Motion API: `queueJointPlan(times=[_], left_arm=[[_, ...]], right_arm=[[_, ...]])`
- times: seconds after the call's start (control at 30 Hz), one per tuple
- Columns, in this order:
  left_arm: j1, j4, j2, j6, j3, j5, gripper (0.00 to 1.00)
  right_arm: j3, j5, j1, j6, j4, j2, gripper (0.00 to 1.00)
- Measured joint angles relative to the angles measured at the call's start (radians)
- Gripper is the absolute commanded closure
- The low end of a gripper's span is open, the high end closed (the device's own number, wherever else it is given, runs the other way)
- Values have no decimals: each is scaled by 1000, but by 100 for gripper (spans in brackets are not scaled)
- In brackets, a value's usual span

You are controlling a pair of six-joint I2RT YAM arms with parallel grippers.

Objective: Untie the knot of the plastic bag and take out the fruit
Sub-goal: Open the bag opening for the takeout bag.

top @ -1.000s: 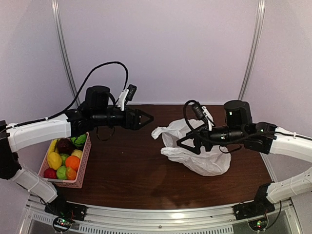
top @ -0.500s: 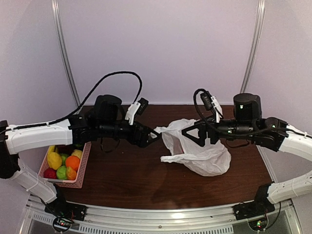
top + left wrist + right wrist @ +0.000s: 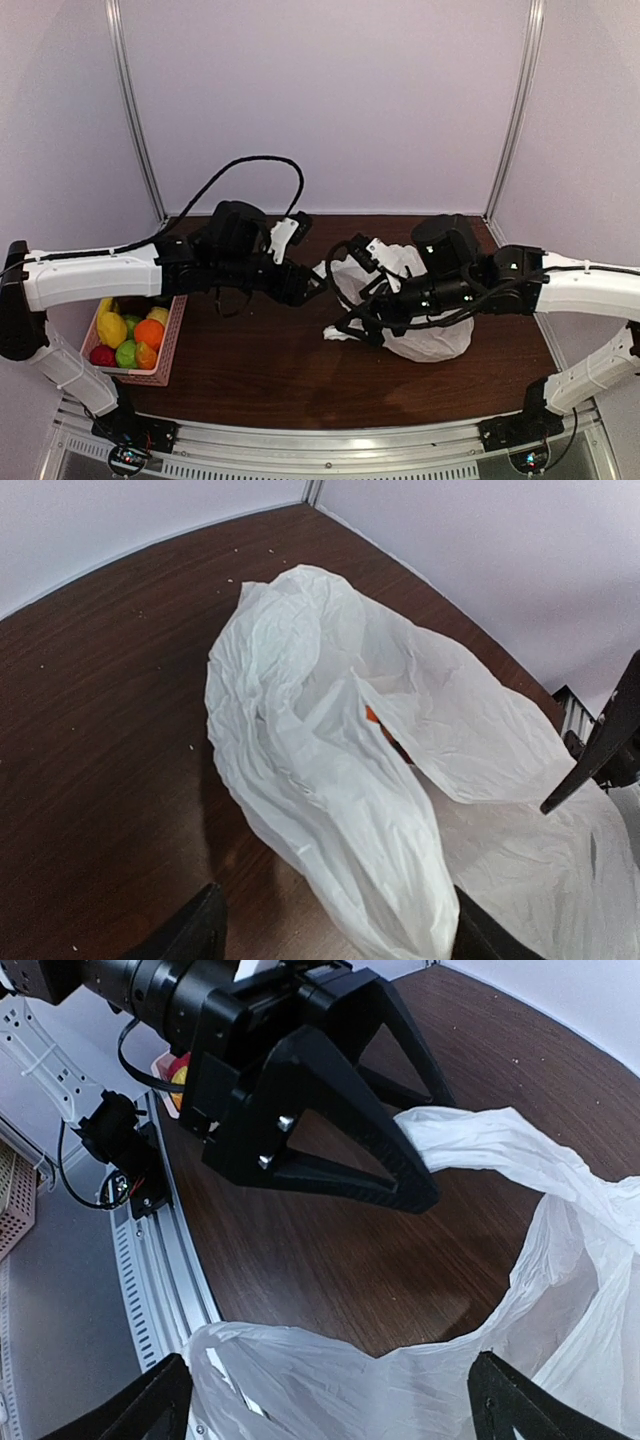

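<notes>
The white plastic bag (image 3: 440, 340) lies crumpled right of the table's middle, its mouth loose. I cannot see a knot in any view. A bit of orange fruit (image 3: 372, 716) shows inside the bag's opening. My left gripper (image 3: 318, 285) is open, its jaws wide on either side of the bag's left handle fold (image 3: 330, 780). It also shows in the right wrist view (image 3: 437, 1150). My right gripper (image 3: 350, 325) is open at the bag's near left edge. The bag's rim (image 3: 400, 1370) runs between its spread jaws.
A pink basket (image 3: 170, 340) with several fruits stands at the table's left edge, behind my left arm. The table's aluminium front rail (image 3: 150, 1260) lies well in front of my right gripper. Purple walls close in the back and sides.
My left gripper has moved right to the bag's left handle. My right gripper has swung down and left, from above the bag to its near left edge.
</notes>
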Motion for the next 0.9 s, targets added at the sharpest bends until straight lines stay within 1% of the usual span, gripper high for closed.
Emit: queueJointPlan(times=[0.2,0.3,0.4,0.53,0.63,0.67,0.7,0.77,0.8,0.87,0.9], left_arm=[[0,1,4,9,3,-13,48],[0,4,13,15,10,-20,56],[0,6,21,17,16,-24,60],[0,8,24,19,16,-25,68],[0,9,24,23,16,-27,78],[0,10,24,23,17,-28,82],[0,11,24,25,17,-29,85],[0,13,24,25,17,-31,91],[0,13,24,24,17,-32,93],[0,15,24,23,17,-35,98],[0,15,24,21,18,-37,99]], right_arm=[[48,13,47,-47,-59,84,4],[66,14,77,-53,-87,100,4],[72,14,106,-62,-100,107,3],[72,14,135,-67,-117,122,3],[72,14,144,-69,-132,130,4],[72,14,145,-70,-135,130,7],[72,18,147,-71,-137,130,14],[72,36,148,-80,-140,130,36],[72,47,148,-84,-143,130,49],[72,63,148,-86,-149,130,80],[72,67,149,-88,-151,130,91]])
